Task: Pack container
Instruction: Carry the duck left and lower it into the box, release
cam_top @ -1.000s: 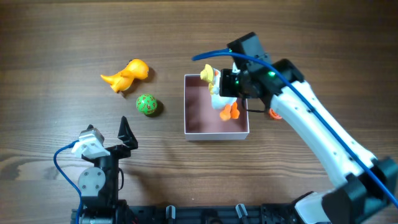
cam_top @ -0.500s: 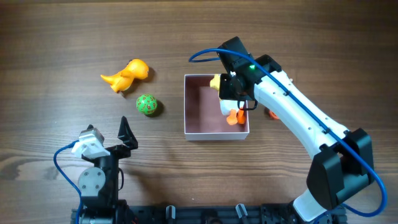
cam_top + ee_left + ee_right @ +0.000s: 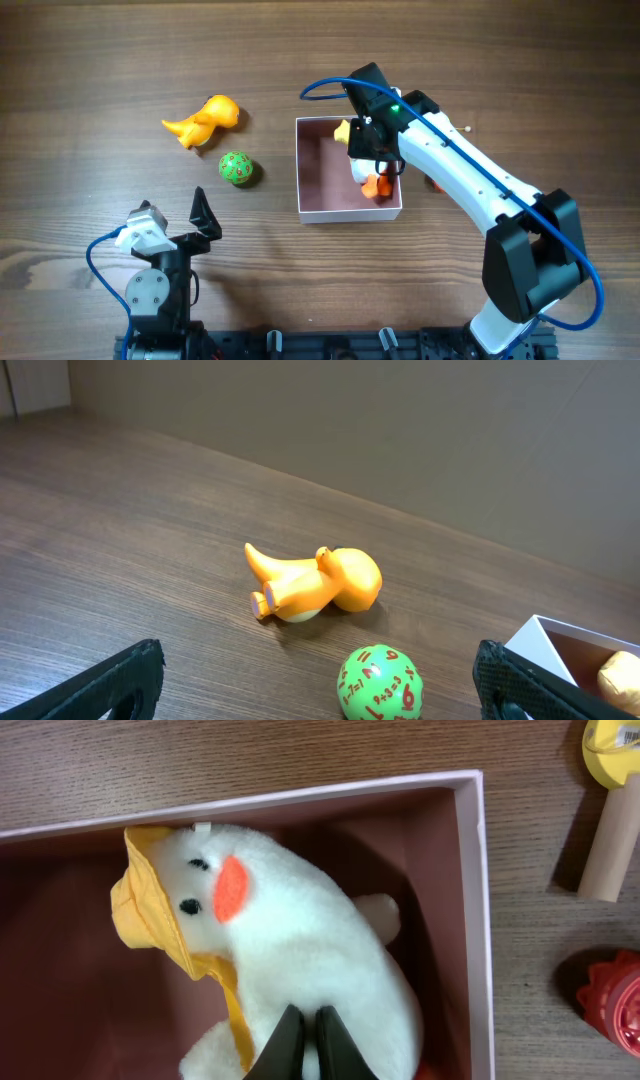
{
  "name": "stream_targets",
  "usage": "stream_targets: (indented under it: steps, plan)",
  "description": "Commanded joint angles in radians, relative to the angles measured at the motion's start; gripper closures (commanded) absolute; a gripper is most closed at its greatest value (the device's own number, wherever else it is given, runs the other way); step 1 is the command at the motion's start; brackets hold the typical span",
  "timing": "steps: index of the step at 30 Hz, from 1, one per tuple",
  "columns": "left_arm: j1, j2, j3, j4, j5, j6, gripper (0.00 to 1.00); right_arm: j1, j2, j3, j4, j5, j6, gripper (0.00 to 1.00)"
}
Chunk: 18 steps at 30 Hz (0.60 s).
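White plush duck (image 3: 300,950) sits inside the pink-lined container (image 3: 320,180), clamped between the right fingers (image 3: 283,1042) directly above it; the left fingers (image 3: 105,682), spread wide, rest well apart.

Your right arm (image 3: 470,175) reaches from the near right corner diagonally toward the table's middle, with the wrist tipped downward. The right gripper (image 3: 306,1025) has its fingers drawn almost together, pinching the plush duck (image 3: 300,940). Your left arm (image 3: 155,275) sits folded low at the near left edge. The left gripper (image 3: 318,655) points forward with its fingers spread wide.
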Motion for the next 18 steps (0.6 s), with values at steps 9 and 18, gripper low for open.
stream_targets:
  steps: [9,18]
  plan:
    - [-0.005,-0.007,-0.007,0.003,0.016,0.021,0.0,0.006,0.016,-0.01,-0.037,0.037,0.021,0.96]
    - [-0.005,-0.007,-0.007,0.003,0.016,0.02,0.0,0.005,0.016,-0.01,-0.032,0.096,0.02,0.94]
